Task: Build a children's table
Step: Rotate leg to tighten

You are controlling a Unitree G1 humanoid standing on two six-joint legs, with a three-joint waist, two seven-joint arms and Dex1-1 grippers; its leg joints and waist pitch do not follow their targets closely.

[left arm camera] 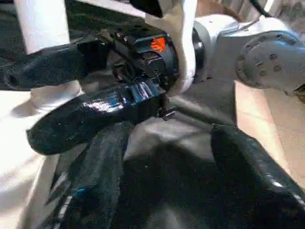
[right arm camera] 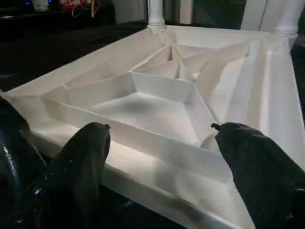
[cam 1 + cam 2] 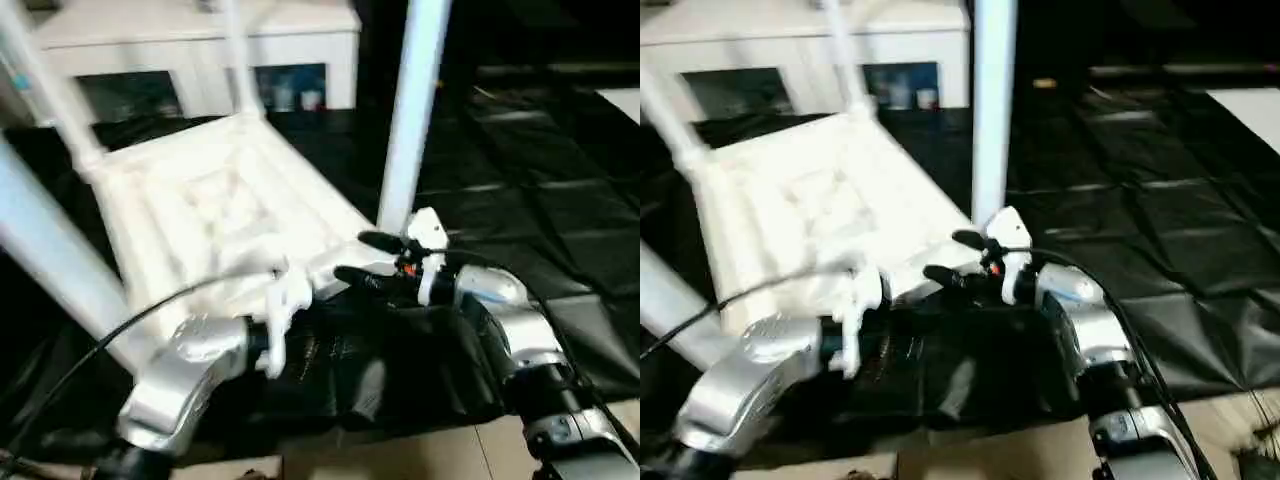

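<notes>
The children's table lies upside down on black cloth, its ribbed white top (image 3: pixel 210 200) facing up. Several white legs stand up from its corner sockets; one (image 3: pixel 405 130) rises just beyond my right gripper and another (image 3: pixel 50 260) slants at the near left. My right gripper (image 3: pixel 365 262) is open at the top's near edge (image 2: pixel 157 152), and its fingers (image 2: pixel 86 162) hold nothing. My left gripper (image 1: pixel 167 143) hovers over the cloth just short of that edge, beside the right one. Its fingers (image 1: pixel 95 186) are spread wide and empty.
A white cabinet (image 3: pixel 200 45) with glass doors stands behind the table. Wrinkled black cloth (image 3: pixel 540 180) covers the surface to the right. Pale floor (image 3: pixel 400 455) shows at the near edge. A black cable (image 3: pixel 120 330) arcs over my left forearm.
</notes>
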